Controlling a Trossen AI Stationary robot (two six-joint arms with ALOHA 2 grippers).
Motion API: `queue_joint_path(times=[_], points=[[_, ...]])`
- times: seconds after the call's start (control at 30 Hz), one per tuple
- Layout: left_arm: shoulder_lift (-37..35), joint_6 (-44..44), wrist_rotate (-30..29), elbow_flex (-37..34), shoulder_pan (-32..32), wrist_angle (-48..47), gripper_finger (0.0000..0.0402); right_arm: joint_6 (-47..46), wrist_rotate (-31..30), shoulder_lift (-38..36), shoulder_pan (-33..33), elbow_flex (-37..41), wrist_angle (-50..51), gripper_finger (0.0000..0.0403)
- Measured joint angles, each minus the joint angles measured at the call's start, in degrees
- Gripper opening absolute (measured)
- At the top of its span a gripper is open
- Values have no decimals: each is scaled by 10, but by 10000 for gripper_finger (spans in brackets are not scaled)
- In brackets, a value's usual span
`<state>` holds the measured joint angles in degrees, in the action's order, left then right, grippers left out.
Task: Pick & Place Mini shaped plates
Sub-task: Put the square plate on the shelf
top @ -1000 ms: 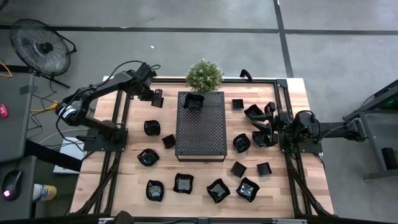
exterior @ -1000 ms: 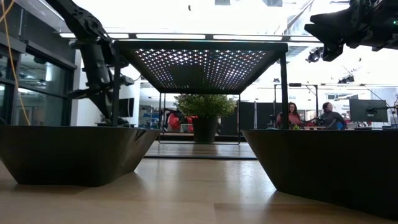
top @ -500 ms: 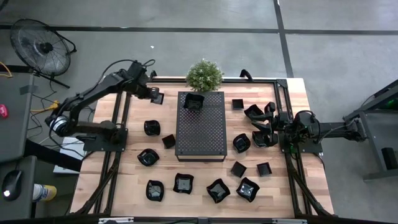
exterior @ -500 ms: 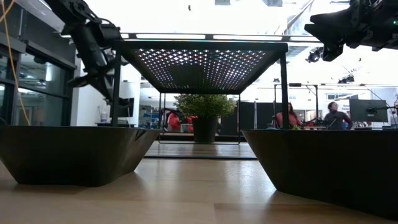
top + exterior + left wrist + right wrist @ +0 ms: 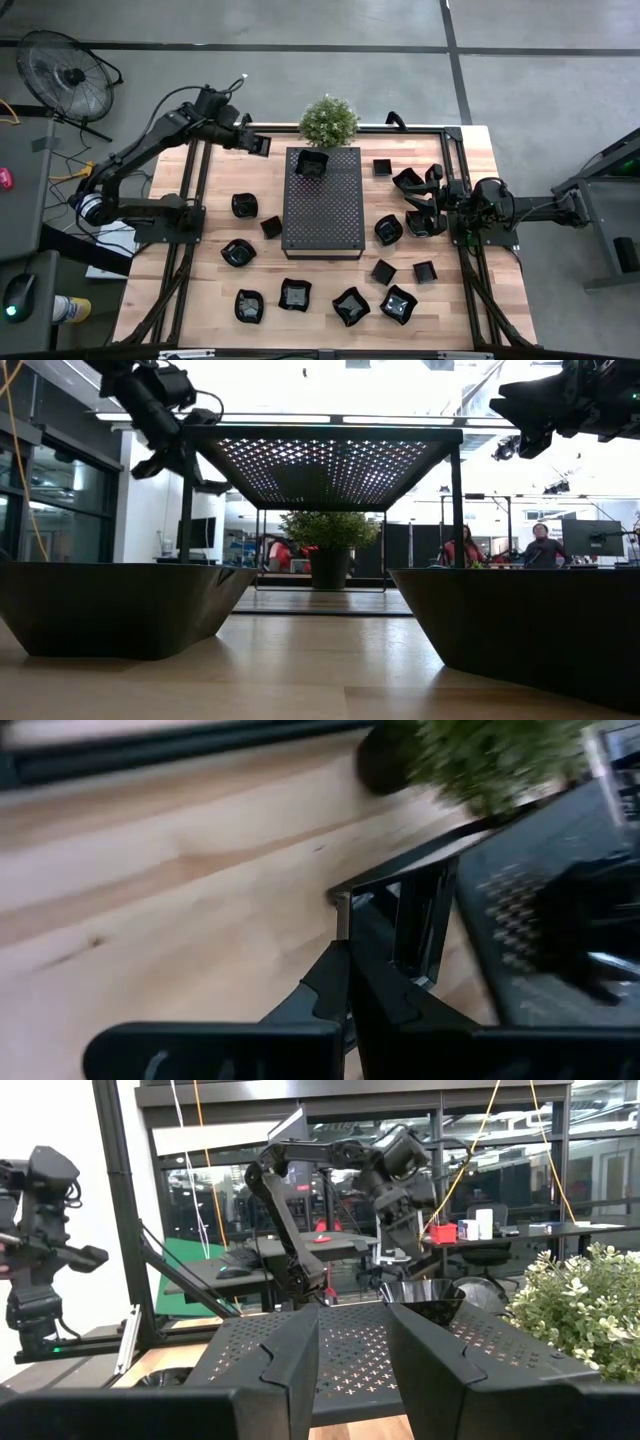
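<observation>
1. Black and glossy, a small square plate (image 5: 259, 146) is pinched by its rim in the left gripper (image 5: 249, 143), whose fingers are closed on it; in the left wrist view the plate (image 5: 400, 925) stands on edge between the two dark fingers (image 5: 325, 985).
2. The held plate hangs above the far left part of the wooden table (image 5: 210, 290), just beside the far left corner of the perforated tray (image 5: 323, 215) and near the potted plant (image 5: 328, 120).
3. One plate (image 5: 311, 162) already sits on the far end of the tray; in the right wrist view it shows as a dark bowl shape (image 5: 420, 1293) on the perforated top.
4. The other mini shaped plates (image 5: 350, 305) lie scattered on the table: a few on the left of the tray, a row along the near edge, and a group on the right.
5. The right gripper (image 5: 418, 205) waits at the right side of the table, its fingers (image 5: 290, 1355) standing partly apart and holding nothing.
6. From table height, two plates (image 5: 120, 605) fill the foreground, with people seated far behind.
</observation>
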<state>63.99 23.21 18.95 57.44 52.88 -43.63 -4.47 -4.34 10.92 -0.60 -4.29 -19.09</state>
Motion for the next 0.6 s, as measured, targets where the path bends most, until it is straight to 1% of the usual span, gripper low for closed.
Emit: queue_joint_path(times=[0.23,0.33,0.4,0.47,0.6], points=[[0,-5,4,41,0,-11,0,0,0,0,0,0,0,114],[0,1,18,54,0,-10,0,0,0,0,0,0,0,114],[0,15,39,60,-1,-10,0,0,0,0,0,0,0,114],[-1,29,48,68,-15,-9,0,0,0,0,0,0,0,114],[-1,66,43,81,-54,-11,0,0,0,0,0,0,0,114]])
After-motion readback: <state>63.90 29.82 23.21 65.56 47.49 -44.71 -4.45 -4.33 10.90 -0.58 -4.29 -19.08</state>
